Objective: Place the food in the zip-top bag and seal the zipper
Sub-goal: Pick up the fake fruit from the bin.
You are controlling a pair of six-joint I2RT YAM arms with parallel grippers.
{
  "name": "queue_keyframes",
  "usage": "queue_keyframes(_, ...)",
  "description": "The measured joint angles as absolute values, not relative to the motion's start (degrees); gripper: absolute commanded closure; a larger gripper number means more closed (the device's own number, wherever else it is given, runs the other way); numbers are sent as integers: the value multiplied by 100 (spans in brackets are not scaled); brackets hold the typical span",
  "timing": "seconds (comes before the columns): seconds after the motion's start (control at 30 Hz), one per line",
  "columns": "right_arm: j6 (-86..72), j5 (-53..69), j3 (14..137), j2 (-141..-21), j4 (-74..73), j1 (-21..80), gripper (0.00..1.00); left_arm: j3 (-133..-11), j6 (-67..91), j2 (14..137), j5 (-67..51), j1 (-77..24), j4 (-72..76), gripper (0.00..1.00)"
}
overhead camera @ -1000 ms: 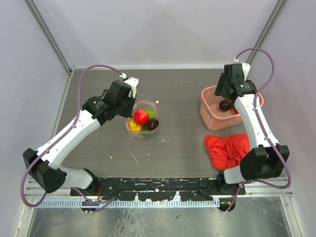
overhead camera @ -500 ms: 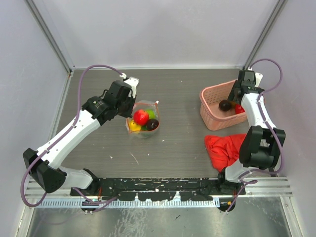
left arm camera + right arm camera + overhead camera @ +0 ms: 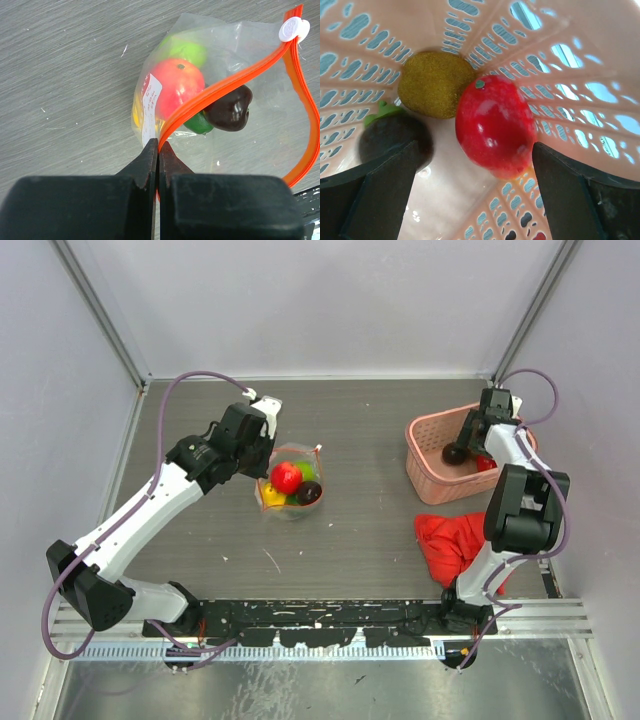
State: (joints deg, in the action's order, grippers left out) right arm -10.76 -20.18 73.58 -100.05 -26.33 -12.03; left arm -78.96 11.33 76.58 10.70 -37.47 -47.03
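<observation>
From above we see the zip-top bag [image 3: 285,508] on the table [image 3: 370,530] left of the basket [image 3: 425,470]; the wrist views best show us the left gripper [image 3: 158,146] pinching its zipper [image 3: 225,87] and the right gripper [image 3: 475,147] spread wide astride a red fruit [image 3: 492,125] inside the basket.

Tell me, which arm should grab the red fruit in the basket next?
Right. The right fingers are open either side of the red fruit in the pink basket. The left fingers are shut on the zip-top bag's zipper, holding it open.
</observation>
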Motion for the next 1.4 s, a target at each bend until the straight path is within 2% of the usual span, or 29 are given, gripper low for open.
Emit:
queue_keyframes(0.17, -1063, -1879, 7358, -10259, -2567, -1227, 3, -7896, 1133, 7655, 1068, -3747, -4703, 100)
queue_keyframes(0.3, -1061, -1723, 7343, -10355, -2508, -1251, 10, -7896, 1133, 7647, 1066, -3747, -4705, 100)
queue_keyframes(0.4, -1061, -1636, 7328, -10355, -2471, -1251, 20, -7896, 1133, 7634, 1066, -3747, -4705, 100)
queue_keyframes(0.5, -1063, -1577, 7328, -10355, -2416, -1251, 35, -7896, 1133, 7616, 1066, -3747, -4703, 100)
queue_keyframes(0.57, -1050, -1549, 7328, -10355, -2401, -1251, 37, -7896, 1133, 7614, 1063, -3747, -4703, 100)
queue_keyframes(0.63, -1066, -1525, 7325, -10355, -2401, -1251, 35, -7896, 1133, 7614, 1061, -3747, -4705, 100)
queue_keyframes(0.87, -1116, -1428, 7341, -10355, -2665, -1251, 18, -7896, 1133, 7614, 1033, -3747, -4703, 100)
queue_keyframes(0.97, -1118, -1415, 7395, -10355, -2936, -1251, 14, -7896, 1133, 7614, 1022, -3750, -4703, 100)
queue_keyframes(1.27, -1192, -1146, 7931, -10733, -3760, -1251, 9, -7896, 1133, 7614, 1002, -3747, -4703, 100)
queue_keyframes(1.4, -1238, -1048, 8101, -11034, -4086, -1251, 10, -7896, 1133, 7614, 1000, -3747, -4703, 100)
